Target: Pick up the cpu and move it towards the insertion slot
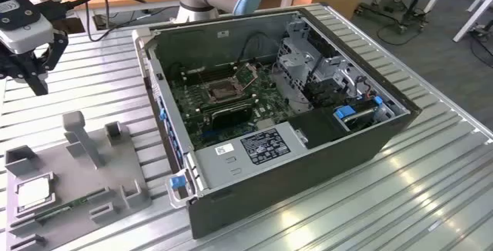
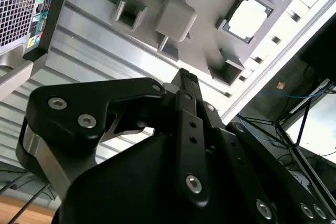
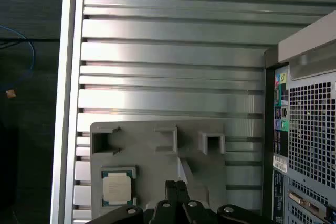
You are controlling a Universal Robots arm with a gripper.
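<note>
The cpu (image 1: pixel 34 192) is a silvery square chip lying in a pocket of a grey fixture plate (image 1: pixel 73 173) at the exterior view's lower left. Both wrist views show the cpu (image 2: pixel 245 18) (image 3: pixel 116 187) in that pocket. My black gripper (image 1: pixel 39 87) hangs above the ribbed table well beyond the plate, far from the chip. Its fingers are pressed together and hold nothing, as both wrist views confirm for the gripper (image 2: pixel 185 75) (image 3: pixel 176 184). The insertion slot (image 1: pixel 223 92) is a square metal-framed socket on the green board inside the open computer case.
The open computer case (image 1: pixel 308 147) stands mid-table, its perforated rear panel (image 3: pixel 310 129) close beside the fixture. Upright grey posts (image 1: pixel 81 135) rise from the plate. A narrow green memory stick (image 1: pixel 71 205) lies near the chip. The table edge (image 3: pixel 71 103) runs along the fixture's far side.
</note>
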